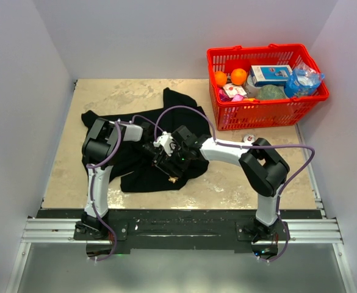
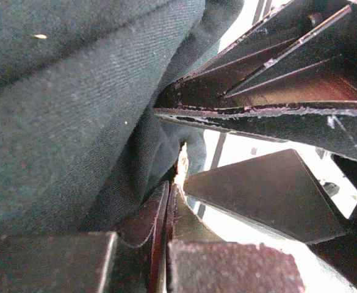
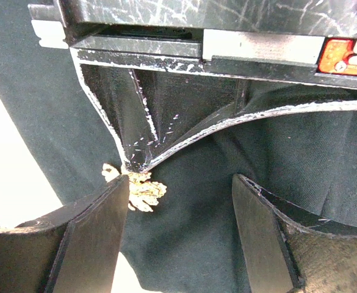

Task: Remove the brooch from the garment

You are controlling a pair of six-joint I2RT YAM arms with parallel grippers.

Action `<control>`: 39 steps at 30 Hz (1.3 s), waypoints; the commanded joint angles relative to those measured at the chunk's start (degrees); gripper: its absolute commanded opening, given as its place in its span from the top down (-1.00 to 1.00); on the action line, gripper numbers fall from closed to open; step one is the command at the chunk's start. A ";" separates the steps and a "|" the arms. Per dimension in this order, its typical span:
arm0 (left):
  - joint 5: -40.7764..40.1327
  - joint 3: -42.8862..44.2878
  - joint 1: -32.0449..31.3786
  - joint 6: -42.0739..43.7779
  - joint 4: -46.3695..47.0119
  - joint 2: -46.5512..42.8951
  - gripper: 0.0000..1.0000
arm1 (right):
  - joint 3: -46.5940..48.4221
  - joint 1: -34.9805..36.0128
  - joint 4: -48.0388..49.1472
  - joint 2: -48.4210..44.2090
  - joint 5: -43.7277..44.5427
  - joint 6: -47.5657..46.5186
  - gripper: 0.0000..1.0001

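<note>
Nearest, two black-and-white arms rise from a dark rail at the table's front edge. Both reach inward over one black soft-cloth T-shirt (image 1: pixel 135 174), which lies crumpled on the tan stone-patterned tabletop (image 1: pixel 105 91).

Left gripper (image 2: pixel 168 198): fingers pressed together, clenched on one small pale-gold brooch (image 3: pixel 140 189) of ragged outline. Only a sliver of it shows above the tips in the left wrist view. The brooch sits against a fold of the T-shirt, near the cloth's front edge.

Right gripper (image 3: pixel 179 183): jaws spread, cloth between them, one finger just beside the brooch, holding nothing.

Farther back, at the right: one red plastic basket (image 1: pixel 251 116), apart from the T-shirt. Inside are two oranges (image 1: pixel 238 75), one blue-and-white box (image 1: pixel 270 74) and one clear crinkled bag (image 1: pixel 303 79). The rest is too jumbled to count.
</note>
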 commanded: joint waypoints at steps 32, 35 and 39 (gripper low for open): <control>-12.97 3.49 0.81 4.27 6.82 -1.40 1.00 | 7.77 -7.19 -8.86 -23.85 6.04 -4.39 -0.60; -12.89 3.67 0.46 4.97 6.73 -3.68 1.00 | 10.41 -7.72 -7.37 -25.08 9.03 -6.75 -0.62; -12.28 7.00 -0.16 7.34 1.22 -6.76 1.00 | 10.51 -7.98 -6.13 -27.01 10.97 -9.23 -0.63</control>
